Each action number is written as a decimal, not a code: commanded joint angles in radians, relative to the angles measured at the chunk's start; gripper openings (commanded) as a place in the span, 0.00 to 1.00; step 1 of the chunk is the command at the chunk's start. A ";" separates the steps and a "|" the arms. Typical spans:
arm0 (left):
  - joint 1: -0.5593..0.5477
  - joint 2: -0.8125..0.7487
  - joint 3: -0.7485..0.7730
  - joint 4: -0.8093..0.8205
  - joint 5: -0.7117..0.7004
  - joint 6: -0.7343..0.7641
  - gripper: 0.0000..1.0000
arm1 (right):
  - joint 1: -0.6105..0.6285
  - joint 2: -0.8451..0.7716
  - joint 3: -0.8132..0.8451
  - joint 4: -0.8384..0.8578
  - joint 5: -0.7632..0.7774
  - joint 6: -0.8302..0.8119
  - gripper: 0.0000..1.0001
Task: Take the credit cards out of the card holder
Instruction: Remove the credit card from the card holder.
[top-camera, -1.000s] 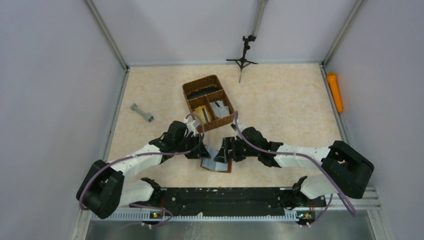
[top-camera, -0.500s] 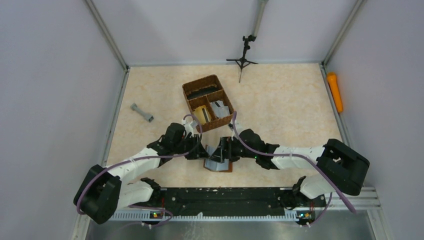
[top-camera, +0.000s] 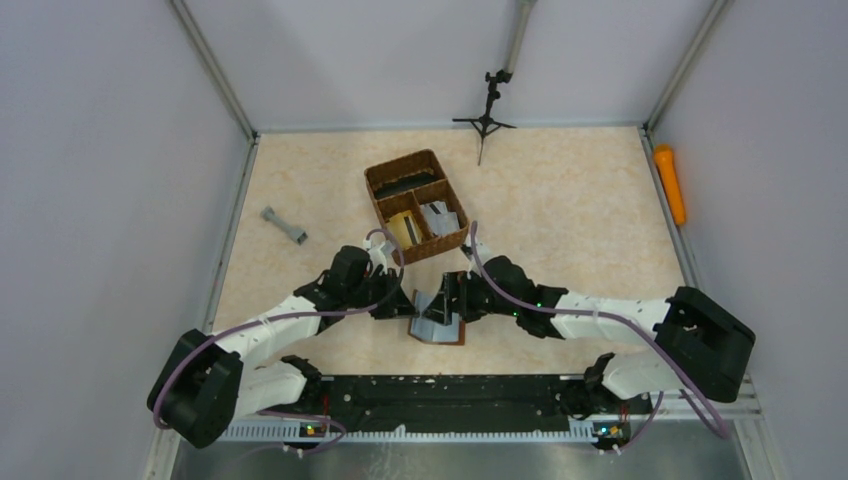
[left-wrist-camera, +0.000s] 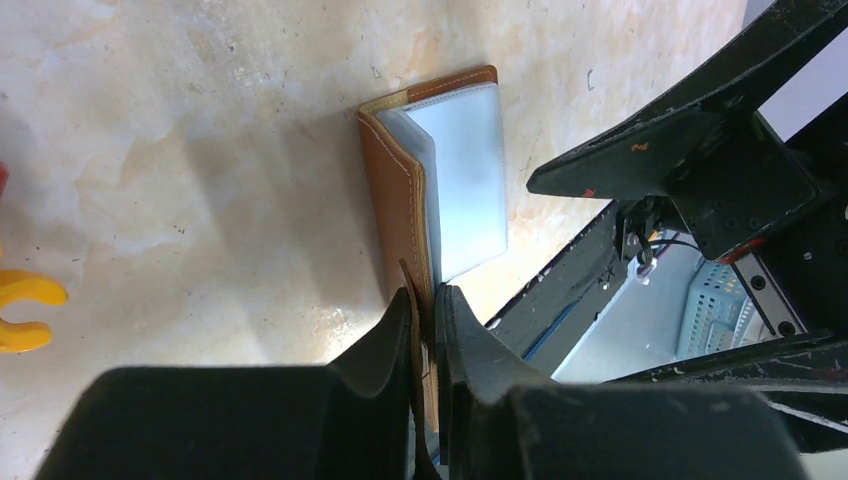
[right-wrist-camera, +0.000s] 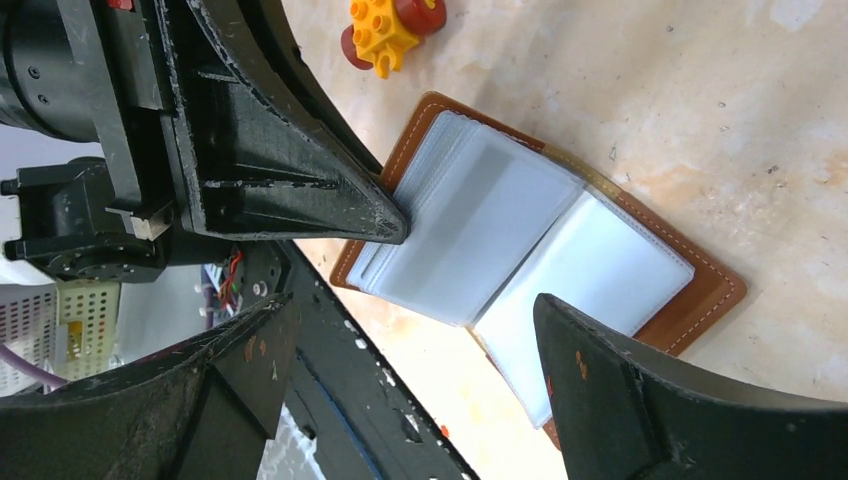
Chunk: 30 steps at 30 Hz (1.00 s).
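Right arm (top-camera: 600, 315) shifted, beige tabletop (top-camera: 560, 200), grey walls (top-camera: 100, 150)

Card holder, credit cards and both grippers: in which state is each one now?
card holder: open, grey inside facing up.
credit cards: in the basket, none visible in the card holder.
left gripper: shut on one brown cover of the card holder.
right gripper: open, fingers wide apart above the card holder.
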 joint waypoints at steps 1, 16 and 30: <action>-0.003 0.005 -0.001 0.045 0.013 -0.008 0.03 | 0.020 0.024 0.021 0.093 -0.048 0.011 0.89; -0.003 0.019 -0.045 0.150 0.041 -0.070 0.00 | 0.027 0.208 -0.049 0.304 -0.062 0.096 0.76; -0.003 0.025 -0.038 0.123 0.026 -0.052 0.00 | 0.027 0.219 -0.026 0.195 0.013 0.067 0.20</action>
